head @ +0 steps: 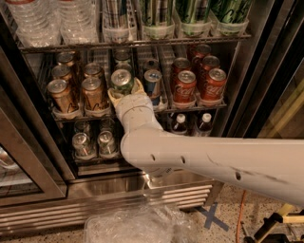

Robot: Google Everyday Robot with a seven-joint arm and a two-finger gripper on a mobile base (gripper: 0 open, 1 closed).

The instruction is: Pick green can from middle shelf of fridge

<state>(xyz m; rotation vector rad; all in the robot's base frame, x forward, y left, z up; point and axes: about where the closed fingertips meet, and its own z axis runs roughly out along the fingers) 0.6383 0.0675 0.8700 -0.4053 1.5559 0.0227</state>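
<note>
The green can is held just above the front of its lane on the middle shelf of the fridge, between gold cans on its left and a blue-and-silver can on its right. My gripper reaches in from below, at the end of the white arm. Its pale fingers hug both sides of the green can's lower body. The can's silver top shows; its lower half is hidden by the gripper.
Red cans fill the shelf's right lanes. Tall cans and water bottles stand on the rack above. Small capped bottles and cans sit below. The glass door frame stands left. Crumpled plastic lies on the floor.
</note>
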